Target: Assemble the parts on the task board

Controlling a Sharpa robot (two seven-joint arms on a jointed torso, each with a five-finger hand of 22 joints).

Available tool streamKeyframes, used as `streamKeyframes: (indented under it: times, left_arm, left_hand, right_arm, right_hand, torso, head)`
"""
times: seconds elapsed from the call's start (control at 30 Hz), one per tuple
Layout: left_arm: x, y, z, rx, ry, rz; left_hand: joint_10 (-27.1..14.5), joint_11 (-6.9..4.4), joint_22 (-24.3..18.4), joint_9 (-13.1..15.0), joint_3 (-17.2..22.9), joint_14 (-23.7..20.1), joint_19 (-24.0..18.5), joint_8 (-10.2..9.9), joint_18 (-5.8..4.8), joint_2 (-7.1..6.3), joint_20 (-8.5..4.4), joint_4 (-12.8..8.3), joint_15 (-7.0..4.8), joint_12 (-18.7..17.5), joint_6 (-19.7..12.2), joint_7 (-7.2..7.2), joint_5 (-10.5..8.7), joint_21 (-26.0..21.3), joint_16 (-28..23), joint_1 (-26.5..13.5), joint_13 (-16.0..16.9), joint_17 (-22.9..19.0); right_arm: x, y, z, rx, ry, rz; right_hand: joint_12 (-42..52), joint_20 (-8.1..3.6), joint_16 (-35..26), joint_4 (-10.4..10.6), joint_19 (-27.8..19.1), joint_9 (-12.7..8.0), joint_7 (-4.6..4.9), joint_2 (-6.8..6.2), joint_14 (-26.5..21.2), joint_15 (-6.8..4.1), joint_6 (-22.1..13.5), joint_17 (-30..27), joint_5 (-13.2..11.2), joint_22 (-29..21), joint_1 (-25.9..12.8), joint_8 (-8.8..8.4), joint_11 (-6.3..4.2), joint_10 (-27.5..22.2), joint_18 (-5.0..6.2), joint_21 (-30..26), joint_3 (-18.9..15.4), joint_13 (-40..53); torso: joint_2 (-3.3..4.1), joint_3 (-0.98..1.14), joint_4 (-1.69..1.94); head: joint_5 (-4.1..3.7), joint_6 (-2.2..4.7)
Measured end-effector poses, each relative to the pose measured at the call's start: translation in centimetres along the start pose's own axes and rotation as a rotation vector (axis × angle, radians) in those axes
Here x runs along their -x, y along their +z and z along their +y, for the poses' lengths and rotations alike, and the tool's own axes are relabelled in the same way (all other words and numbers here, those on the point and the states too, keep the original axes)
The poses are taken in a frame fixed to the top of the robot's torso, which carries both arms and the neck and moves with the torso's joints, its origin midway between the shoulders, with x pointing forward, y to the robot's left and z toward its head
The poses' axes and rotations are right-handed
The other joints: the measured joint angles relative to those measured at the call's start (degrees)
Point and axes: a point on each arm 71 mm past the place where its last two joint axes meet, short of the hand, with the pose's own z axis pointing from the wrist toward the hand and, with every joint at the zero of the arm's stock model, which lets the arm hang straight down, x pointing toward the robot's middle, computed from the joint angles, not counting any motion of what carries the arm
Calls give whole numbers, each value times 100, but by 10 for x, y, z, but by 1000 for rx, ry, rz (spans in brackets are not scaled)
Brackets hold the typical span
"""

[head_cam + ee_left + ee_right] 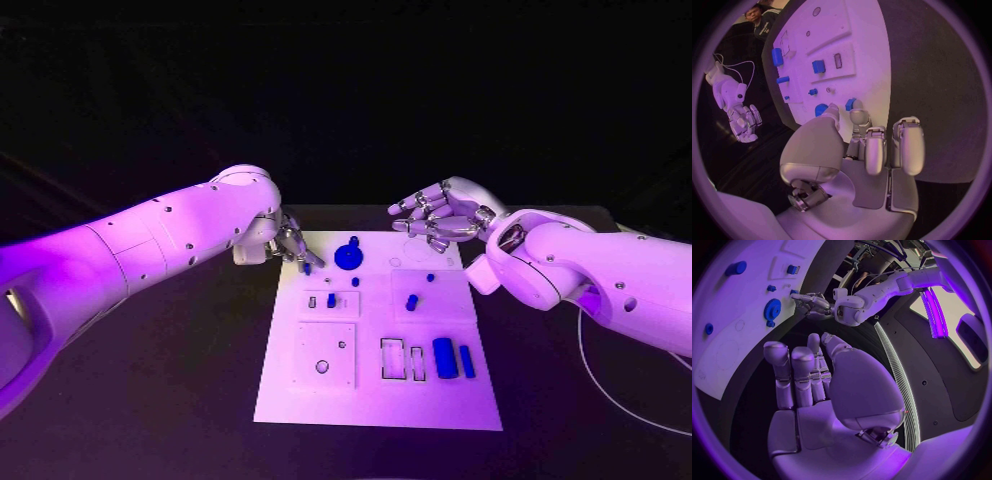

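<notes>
While the right hand (440,216) hovers spread and empty over the task board's (378,400) far edge, the nearer left hand (286,243) has its fingers at a small blue part (306,267) at the far left corner, just beside the blue gear (349,257).

Smooth white rounded arm shells with small dark screws; each silver segmented robot hand (289,243) (440,216) many-fingered.
</notes>
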Motion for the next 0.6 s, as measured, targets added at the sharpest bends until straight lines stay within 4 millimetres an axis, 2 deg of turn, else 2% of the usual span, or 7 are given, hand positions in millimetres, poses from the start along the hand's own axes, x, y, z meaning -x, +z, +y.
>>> streamKeyframes:
  times: [0.13, 0.3, 0.43, 0.47, 0.6]
  left_arm:
    - [0, 0, 0, -1, -2, 0]
    - [0, 0, 0, -1, -3, -1]
    - [0, 0, 1, -1, -5, -2]
    - [0, 0, 0, -2, -5, -3]
    - [0, 0, 0, -8, -11, -8]
  left_hand:
    - [0, 0, 0, 0, -7, 0, 0, 42, 0, 123, 0, -7, 0, 0, 9, -9, 0, 0, 0, 123, 0, 0]
    - [20, -20, 0, 18, 86, 0, 0, 109, 1, 255, 0, -131, 0, 23, 29, -29, 0, 0, 0, 406, 0, -1]
    - [18, -22, 0, 30, 280, 0, 22, 138, 0, 393, -22, -325, 0, 23, 26, -32, 0, 0, 0, 741, -14, -1]
    - [-13, -53, 0, 29, 402, 9, 21, 138, 1, 456, -21, -447, -32, 23, -6, -63, -1, 0, 0, 921, -21, -1]
    - [-49, -76, 0, 15, 839, 1, 22, 114, 1, 474, -63, -750, -43, 3, -106, -82, -37, 0, 0, 1260, -55, -1]
  right_arm:
    - [0, 0, 0, 0, 0, 0]
    - [0, 0, 0, 0, 0, 1]
    - [0, 0, 0, 0, -1, 1]
    - [0, 0, 0, 0, -1, 1]
    - [0, 0, 0, -1, -1, 2]
  right_hand:
    - [0, 0, 0, 0, 0, 0, 0, 0, 0, 0, 0, 0, 0, 0, 0, 0, 0, 0, 0, 0, 0, 0]
    - [0, 0, 0, 0, 0, 0, 0, 0, 0, 0, 0, 0, 0, 0, 0, 0, 0, 0, -1, 0, 0, 0]
    - [0, 0, 0, 0, 0, 0, 0, 0, 0, 0, 0, 0, 0, 0, 0, 0, 0, 1, -2, 0, 0, 0]
    - [0, 0, 0, 0, 0, 0, -1, 0, 0, 0, 0, 0, 0, 0, 0, 0, 1, 1, -2, 0, 0, 0]
    - [0, 21, 0, 0, -21, 0, -1, 0, 0, 0, 0, 0, 0, -9, 0, 0, 3, 3, -4, -25, 0, -6]
  torso:
    - [-3, 4, 1]
    - [-3, 4, 2]
    - [-3, 4, 2]
    - [-3, 4, 2]
    - [-3, 4, 2]
  head:
    - [-2, -5]
    - [-3, -9]
    - [-3, -9]
    - [-3, -9]
    - [0, -20]
